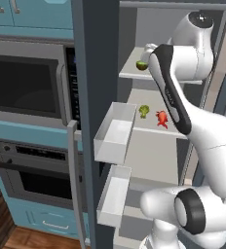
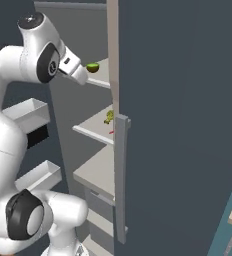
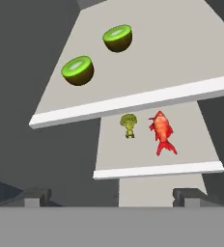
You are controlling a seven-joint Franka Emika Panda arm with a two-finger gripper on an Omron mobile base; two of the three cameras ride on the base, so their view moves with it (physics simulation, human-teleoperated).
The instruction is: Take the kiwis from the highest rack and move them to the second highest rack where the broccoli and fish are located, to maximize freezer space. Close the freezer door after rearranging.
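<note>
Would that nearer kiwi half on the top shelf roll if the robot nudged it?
Probably it would rock: the nearer kiwi half sits flat cut face up on its rounded underside. It looks small, likely light. On the smooth highest rack it may slide.

White glossy rounded arm links, dark grey joint caps, black forearm band

Teal cabinets [image 1: 32, 17], microwave [image 1: 25, 85], oven [image 1: 34, 177] (wood floor [image 1: 32, 239]).
</note>
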